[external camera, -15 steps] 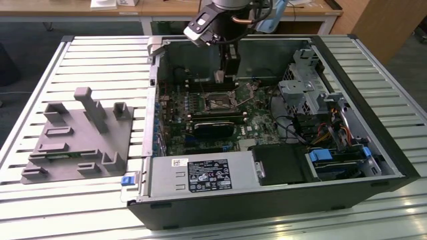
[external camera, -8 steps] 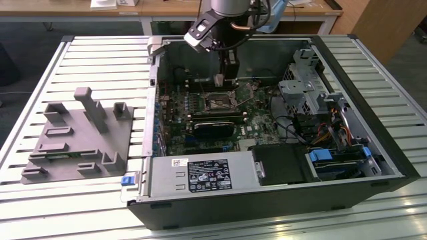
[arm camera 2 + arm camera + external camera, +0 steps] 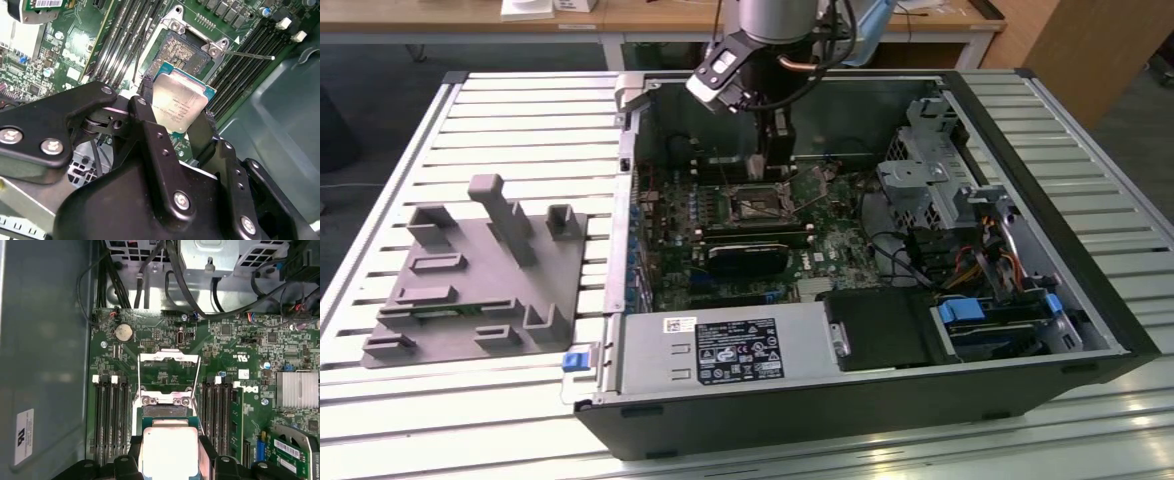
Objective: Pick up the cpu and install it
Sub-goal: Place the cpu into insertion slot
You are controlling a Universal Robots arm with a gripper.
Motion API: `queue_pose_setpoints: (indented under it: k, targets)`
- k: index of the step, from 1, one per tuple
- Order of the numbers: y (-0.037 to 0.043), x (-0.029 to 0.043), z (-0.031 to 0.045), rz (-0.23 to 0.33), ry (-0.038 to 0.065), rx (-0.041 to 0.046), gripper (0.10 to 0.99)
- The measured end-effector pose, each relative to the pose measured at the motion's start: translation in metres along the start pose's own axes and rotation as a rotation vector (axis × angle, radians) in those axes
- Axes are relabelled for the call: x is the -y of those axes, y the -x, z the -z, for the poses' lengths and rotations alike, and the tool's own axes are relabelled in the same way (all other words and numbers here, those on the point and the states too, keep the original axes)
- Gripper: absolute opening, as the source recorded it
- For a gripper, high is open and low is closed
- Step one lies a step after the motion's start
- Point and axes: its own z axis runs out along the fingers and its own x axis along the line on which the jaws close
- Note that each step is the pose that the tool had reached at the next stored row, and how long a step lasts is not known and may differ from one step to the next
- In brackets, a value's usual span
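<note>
My pincer is shut tight on the cpu. One black finger is on one edge & the other finger is on the edge across from it. The cpu's shiny grey top faces up. In the first wrist view the cpu is flat between my fingers.

The cpu is inside the open pc case, over the green board. It hangs right by the socket & hides the near side of it. Can't tell if it touches. The socket's metal lid is flipped up, so the square of tiny pins shows. Long dark RAM slots run on both sides of the socket.

In the exterior view my pincer points down into the case, just above the socket. The case lies on a surface made of metal slats. A grey tray w/ blocks on it sits beside the case, on the exterior view's left.
</note>
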Motion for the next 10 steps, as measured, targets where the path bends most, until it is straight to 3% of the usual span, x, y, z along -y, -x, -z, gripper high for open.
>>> queue_pose_setpoints:
  k: [10]
  targets:
    - [-0.0013, 0.0026, -0.0144, -0.003, 0.000, 0.0073, 0.529]
